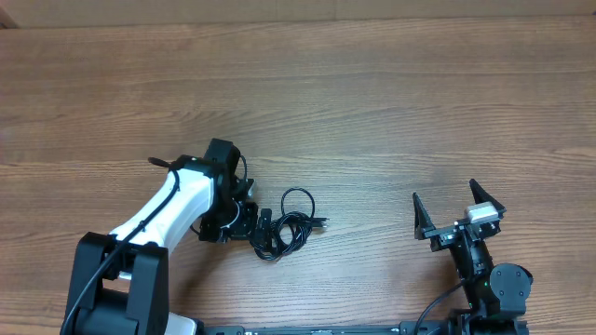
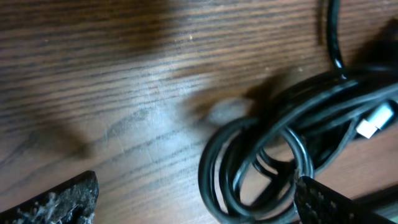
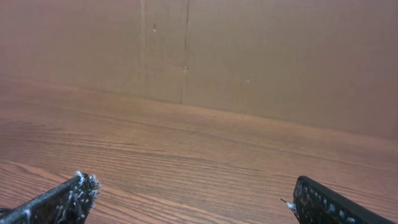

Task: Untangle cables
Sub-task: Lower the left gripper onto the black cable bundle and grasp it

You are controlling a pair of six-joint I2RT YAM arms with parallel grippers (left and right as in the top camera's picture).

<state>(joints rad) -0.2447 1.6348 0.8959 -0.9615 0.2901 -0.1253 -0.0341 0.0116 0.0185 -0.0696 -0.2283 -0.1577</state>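
Overhead view: the cables (image 1: 296, 221) lie in one small black knot on the tabletop (image 1: 372, 112), left of center and toward the near edge. Their left side runs under the left fingers (image 1: 265, 244), so where each cord starts cannot be made out there. One loop stands clear at the top of the knot and a short end pokes out to the right.

In the left wrist view the left fingers (image 2: 326, 202) are spread wide and clamp nothing. One tip sits over the coiled cables (image 2: 280, 134) and the other rests over bare wood well to the side. The coils are blurred and cut off by the right and bottom edges. A white plug (image 2: 372, 122) shows among them, but which cord it belongs to cannot be told.

The right fingers (image 1: 419, 220) stand wide apart and empty near the front right, well apart from the knot, with bare wood between. Their own camera shows only the tips of the right fingers (image 3: 336, 205), open tabletop ahead and a brown wall (image 3: 261, 56) along the far edge.
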